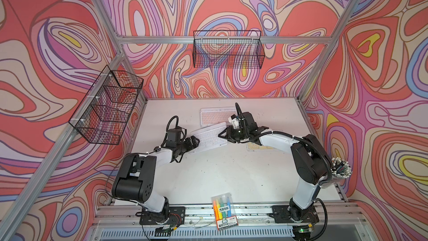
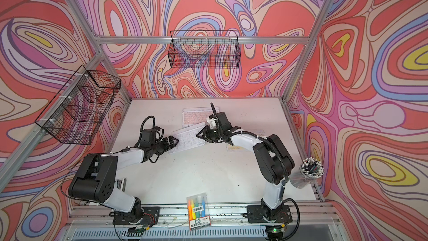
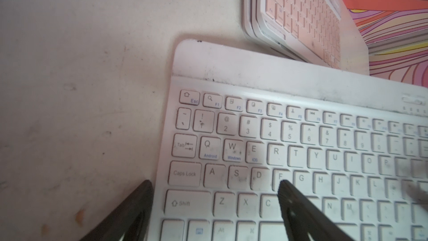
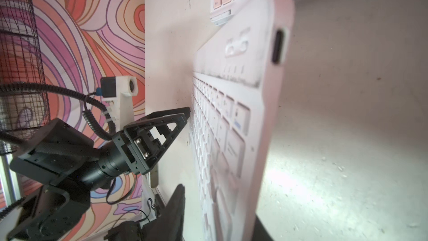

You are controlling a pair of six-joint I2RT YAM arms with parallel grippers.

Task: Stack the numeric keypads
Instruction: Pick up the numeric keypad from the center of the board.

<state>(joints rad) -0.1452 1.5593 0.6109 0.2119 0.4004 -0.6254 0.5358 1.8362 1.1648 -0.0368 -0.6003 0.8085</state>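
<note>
White tabletop (image 1: 208,177) stands inside swirl-patterned walls (image 1: 46,42). Clock positions are read in both top views, with 6 o'clock at the arm bases.

At the 6 o'clock edge lies a clear pack of coloured markers (image 1: 224,212). At the 3 o'clock edge stands a clear cup of pens (image 1: 341,169).

Near centre the white keyboard (image 1: 207,139) lies slantwise, keys up. The left gripper (image 1: 197,142) is at its 9 o'clock end, fingers spread wide. In the left wrist view one finger (image 3: 298,209) is over the keys by F. The other finger (image 3: 136,207) is over bare table beside the keyboard's edge.

The right gripper (image 1: 221,135) is at the 3 o'clock end. The right wrist view shows its fingers on either face of that end, pinching it, with the end tilted up off the table.

The yellow keyboard (image 1: 253,146) lies flat at 3 o'clock of the white one, mostly hidden under the right arm. The pink keyboard stack (image 1: 216,115) lies at 12 o'clock, just beside the white keyboard; contact cannot be told.

A compartmented wire basket (image 1: 106,105) hangs on the 9 o'clock wall, a long wire basket (image 1: 228,49) on the 12 o'clock wall.
</note>
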